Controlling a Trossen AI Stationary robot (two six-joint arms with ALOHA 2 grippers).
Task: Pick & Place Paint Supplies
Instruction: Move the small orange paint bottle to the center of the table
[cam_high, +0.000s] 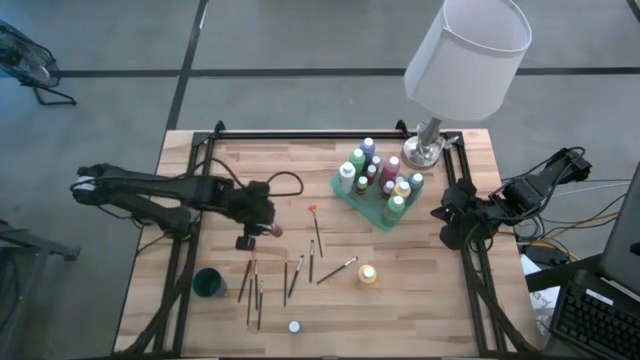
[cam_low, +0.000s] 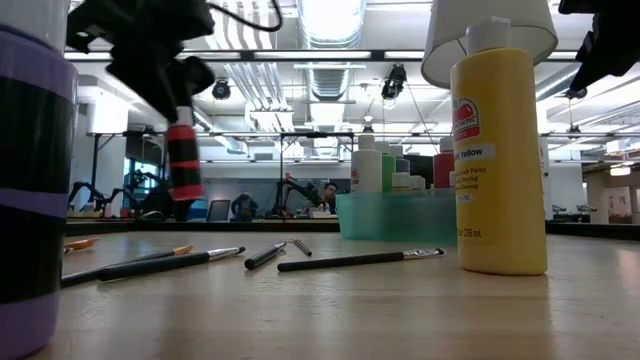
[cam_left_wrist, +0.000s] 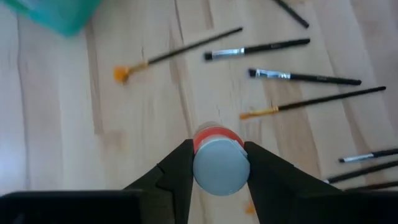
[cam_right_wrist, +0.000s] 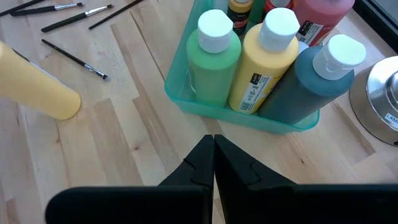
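Left wrist view | my left pincer (cam_left_wrist: 219, 163) grasping red bottle (cam_left_wrist: 216, 163) | I'd carry it level, lower upright into tray (cam_high: 362, 204).

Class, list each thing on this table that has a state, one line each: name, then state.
Left gripper: shut on the small red bottle, above the table.
Small red bottle: lifted, capped.
Right gripper: shut, empty, beside the tray.
Big yellow bottle: upright, capped, outside the tray.
Green tray: holds upright capped bottles.
Brushes: lying loose.
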